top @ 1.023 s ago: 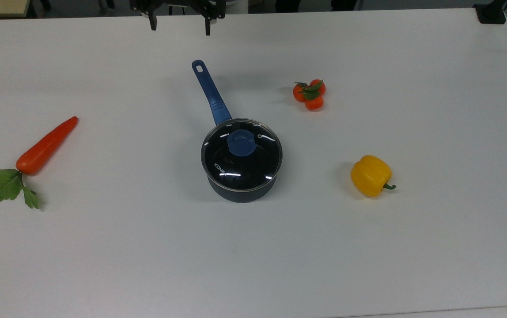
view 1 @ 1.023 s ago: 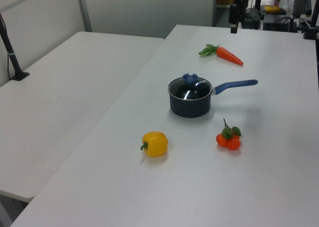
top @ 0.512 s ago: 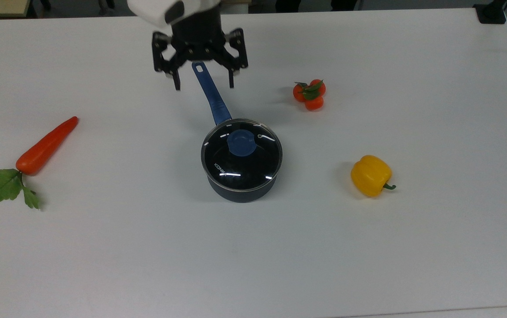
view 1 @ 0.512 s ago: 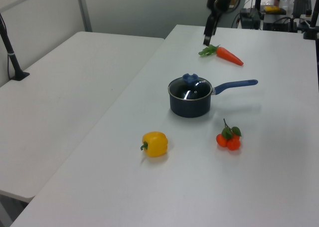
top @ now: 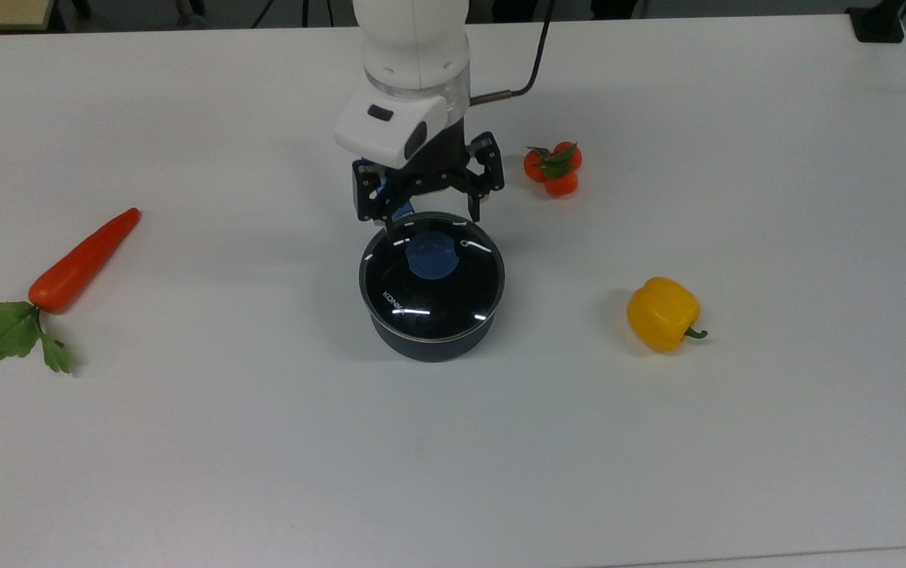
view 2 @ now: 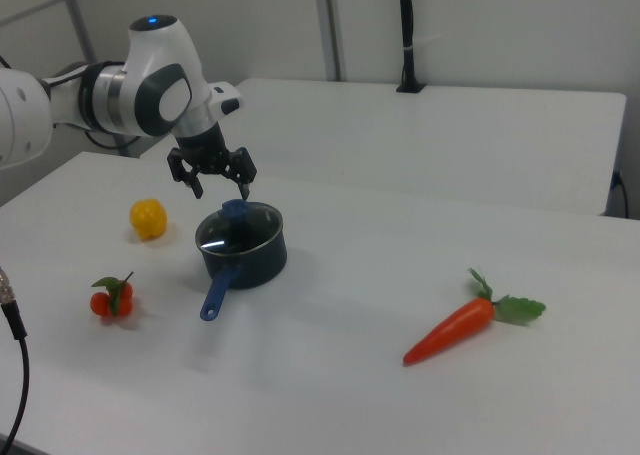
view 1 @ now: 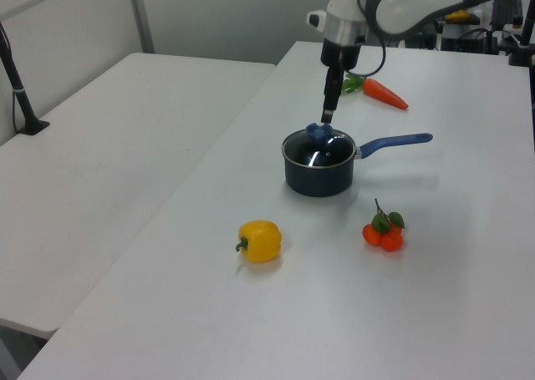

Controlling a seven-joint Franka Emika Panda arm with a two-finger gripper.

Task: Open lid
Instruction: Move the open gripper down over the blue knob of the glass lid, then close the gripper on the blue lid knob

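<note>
The lid [top: 453, 296], clear glass with a blue knob [top: 432, 256], sits shut on the dark saucepan [top: 429, 345] at the table's middle. My gripper [top: 431, 222] hangs open just above it, its fingers spread wider than the knob. In the top view it stands over the lid's far edge and covers most of the blue handle [top: 398, 210]. The right view has the gripper [view 2: 221, 190] straddling the air just over the knob [view 2: 235, 212], touching nothing. In the left view a fingertip [view 1: 326, 117] hovers a little above the knob [view 1: 318, 131].
On the white table [top: 185, 442], a carrot [top: 82, 260] lies at the top view's left. A tomato cluster [top: 552, 170] sits close to the arm on the top view's right, a yellow pepper [top: 662, 313] further right. A second table [view 1: 109, 146] adjoins.
The arm has swung in from the table's far edge and come down along the handle to hover over the lid. The fingers stayed open. Lid and saucepan have not moved.
</note>
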